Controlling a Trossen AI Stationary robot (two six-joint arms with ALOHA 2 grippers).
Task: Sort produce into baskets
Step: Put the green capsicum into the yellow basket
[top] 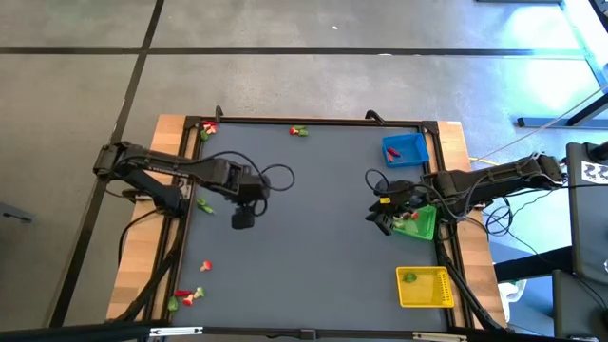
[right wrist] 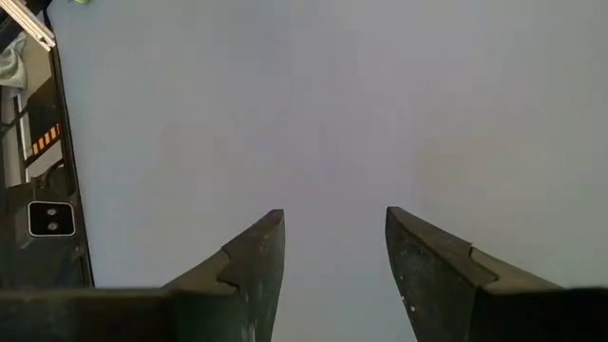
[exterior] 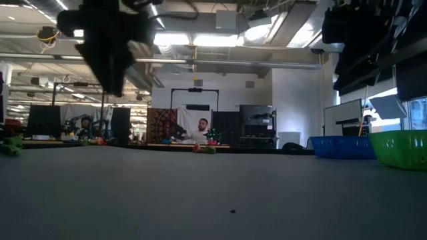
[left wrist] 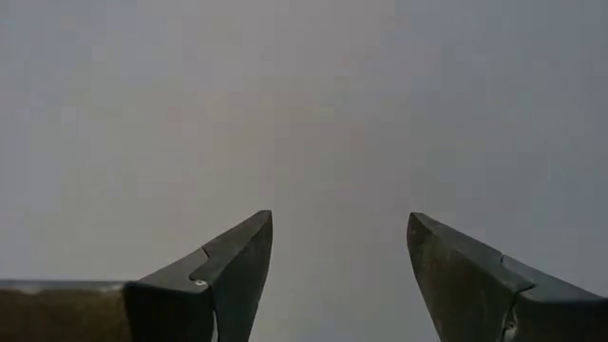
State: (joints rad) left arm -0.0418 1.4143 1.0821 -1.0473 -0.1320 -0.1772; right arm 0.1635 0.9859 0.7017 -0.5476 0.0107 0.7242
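Observation:
My left gripper (top: 244,218) hangs open and empty above the bare mat at the table's left middle; its wrist view (left wrist: 339,237) shows only mat. My right gripper (top: 379,220) is open and empty just left of the green basket (top: 418,223), which holds a red and a green piece. The blue basket (top: 406,150) at the far right holds a red piece. The yellow basket (top: 425,287) at the near right holds a green piece. Loose produce lies at the far left corner (top: 207,128), the far edge (top: 299,131), the left edge (top: 203,203) and the near left (top: 188,295).
Black cables loop on the mat by each arm (top: 275,177) (top: 376,179). The mat's raised black frame (top: 313,121) bounds the work area. The middle of the mat is bare. In the low view a person (exterior: 200,130) sits in the room beyond the table.

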